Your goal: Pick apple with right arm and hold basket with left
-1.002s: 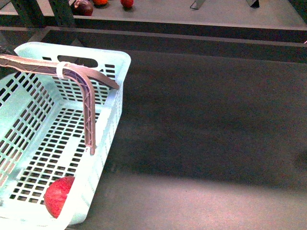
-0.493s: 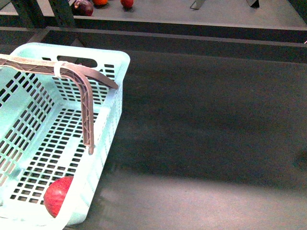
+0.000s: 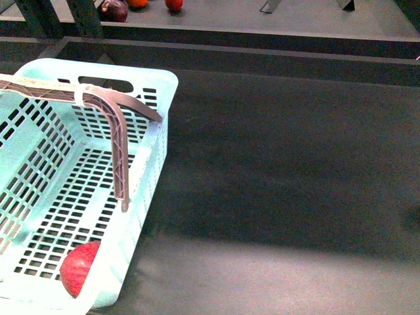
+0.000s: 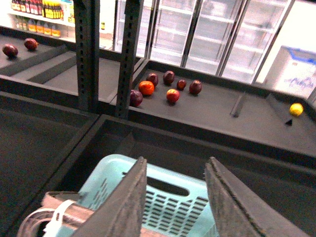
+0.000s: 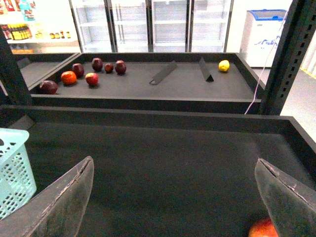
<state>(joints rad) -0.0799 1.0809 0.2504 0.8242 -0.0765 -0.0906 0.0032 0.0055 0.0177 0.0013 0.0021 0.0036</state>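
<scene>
You're looking at one basket (image 3: 165, 82) sitting left. One apple (image 3: 80, 268) is lying in its near corner, half hidden by the wall. Left gripper (image 4: 176, 160) is hanging over the basket's far end, jaws apart and empty. Right gripper (image 5: 174, 162) is gaping wide, gripping nothing. A second red fruit (image 5: 264, 229) is showing beside its finger, cropped by the frame edge.

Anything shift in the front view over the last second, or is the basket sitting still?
Barely. The basket has crept slightly to the left in the front view, its handle going with it. The red apple inside stays in the near corner, and the fruit on the far shelf is unchanged. No gripper appears there.
</scene>
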